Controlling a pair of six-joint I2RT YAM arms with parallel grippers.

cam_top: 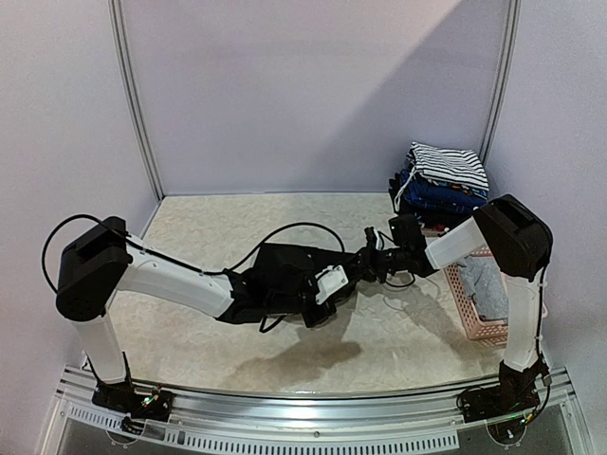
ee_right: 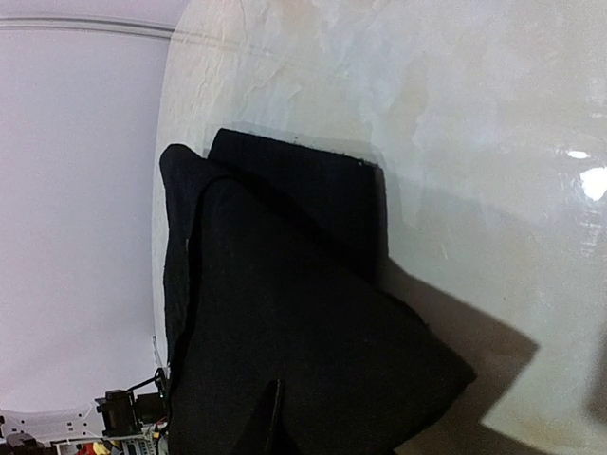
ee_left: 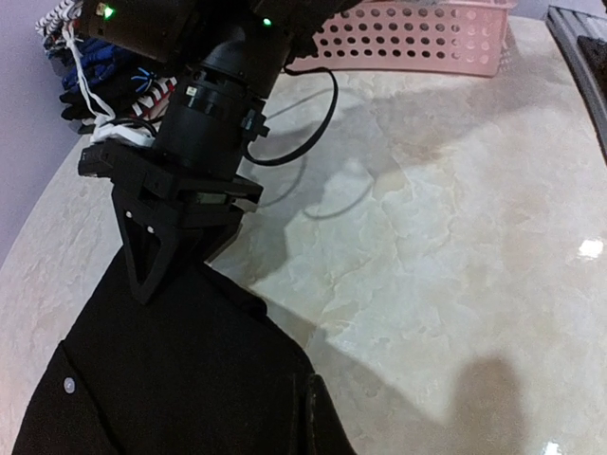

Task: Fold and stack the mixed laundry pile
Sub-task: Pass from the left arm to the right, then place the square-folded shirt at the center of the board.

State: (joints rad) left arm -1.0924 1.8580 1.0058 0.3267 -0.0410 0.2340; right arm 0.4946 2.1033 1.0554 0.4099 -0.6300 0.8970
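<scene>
Your left gripper [cam_top: 318,299] is closed on the large plain black garment [cam_top: 283,267] above the middle of the beige marbled table [cam_top: 218,227], your right gripper [ee_left: 174,275] sits at its far edge, whether gripping you cannot tell, with the folded striped clothes stack [cam_top: 448,175] beyond.

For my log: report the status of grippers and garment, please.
Left gripper shut on black garment. Right gripper is closing at its edge. Pink basket and folded stack stand apart.

Matt black cloth garment [ee_right: 285,360] lies on glossy tabletop [ee_left: 455,237].
</scene>
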